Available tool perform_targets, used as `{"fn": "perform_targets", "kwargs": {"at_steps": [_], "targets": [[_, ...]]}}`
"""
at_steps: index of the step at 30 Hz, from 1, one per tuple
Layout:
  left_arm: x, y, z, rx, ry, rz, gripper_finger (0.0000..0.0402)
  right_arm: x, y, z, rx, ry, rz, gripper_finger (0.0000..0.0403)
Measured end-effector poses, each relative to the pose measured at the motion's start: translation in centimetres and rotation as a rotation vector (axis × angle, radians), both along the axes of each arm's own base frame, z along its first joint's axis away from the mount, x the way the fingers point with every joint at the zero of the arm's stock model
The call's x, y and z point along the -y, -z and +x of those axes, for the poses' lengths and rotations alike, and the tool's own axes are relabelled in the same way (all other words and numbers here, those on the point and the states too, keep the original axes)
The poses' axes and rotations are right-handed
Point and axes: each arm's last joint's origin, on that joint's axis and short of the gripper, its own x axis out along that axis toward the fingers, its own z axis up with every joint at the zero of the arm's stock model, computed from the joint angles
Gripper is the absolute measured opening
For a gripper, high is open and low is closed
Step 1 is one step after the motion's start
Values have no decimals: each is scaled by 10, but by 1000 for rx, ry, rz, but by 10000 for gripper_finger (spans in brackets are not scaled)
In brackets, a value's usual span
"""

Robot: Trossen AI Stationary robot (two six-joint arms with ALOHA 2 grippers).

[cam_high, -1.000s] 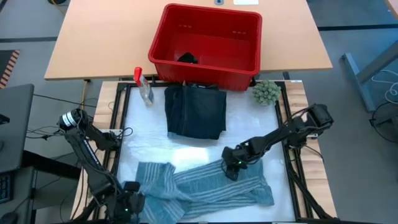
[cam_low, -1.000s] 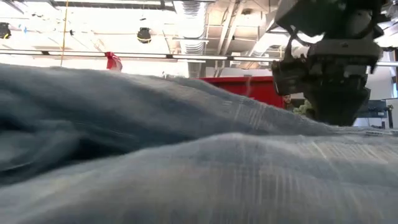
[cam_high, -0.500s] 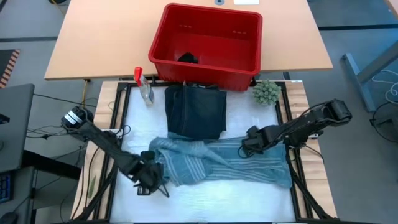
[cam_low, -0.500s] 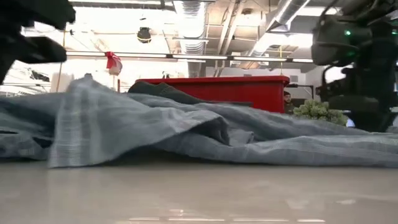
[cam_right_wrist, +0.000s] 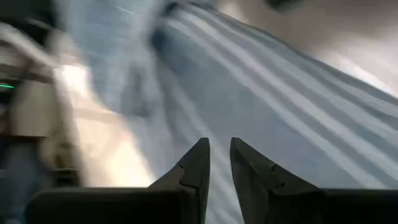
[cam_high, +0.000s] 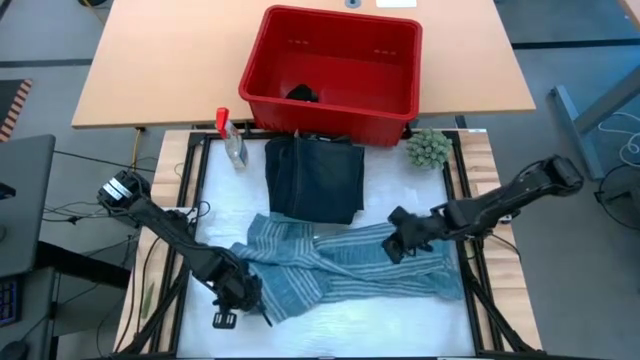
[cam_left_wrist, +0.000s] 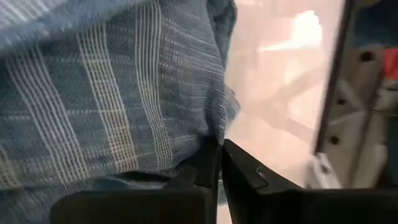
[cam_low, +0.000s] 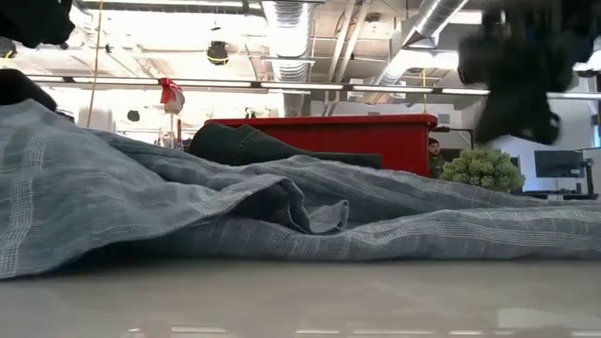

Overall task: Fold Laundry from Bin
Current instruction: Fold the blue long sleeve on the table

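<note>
White table (cam_high: 330, 320) surface noted; I am keeping the left gripper (cam_left_wrist: 219, 163) pinched on the striped cloth (cam_high: 340, 265), the right gripper (cam_right_wrist: 217, 163) nearly closed, empty above the cloth.

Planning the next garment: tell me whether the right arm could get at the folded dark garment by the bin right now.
Probably yes: the dark garment lies uncovered, nothing between it and the right gripper, which sits over the striped blue cloth.

Lab/workshop: exposed ceiling ducts (cam_low: 282, 23), strip lights (cam_low: 310, 86), monitor (cam_low: 558, 164).
</note>
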Motion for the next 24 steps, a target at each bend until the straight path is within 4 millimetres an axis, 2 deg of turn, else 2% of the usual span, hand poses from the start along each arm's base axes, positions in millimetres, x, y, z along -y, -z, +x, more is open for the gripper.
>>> {"fn": "perform_targets", "kwargs": {"at_steps": [3,6,9,14,19,24], "targets": [[6,-2,-3,-55,8,-86,20,-8,-2,13,103,-21,27,94],[12,-6,-7,-114,47,-148,59,-12,4,24,138,-29,31,108],[14,-14,-9,-175,81,-187,109,-15,10,33,157,-42,29,135],[4,-32,-11,-260,115,-233,177,-18,24,40,124,-45,19,191],[-15,-62,-16,-149,51,-243,198,-25,45,44,37,-58,4,224],[-29,-93,-38,-93,-32,-278,199,-35,68,45,-64,-68,25,228]]}}
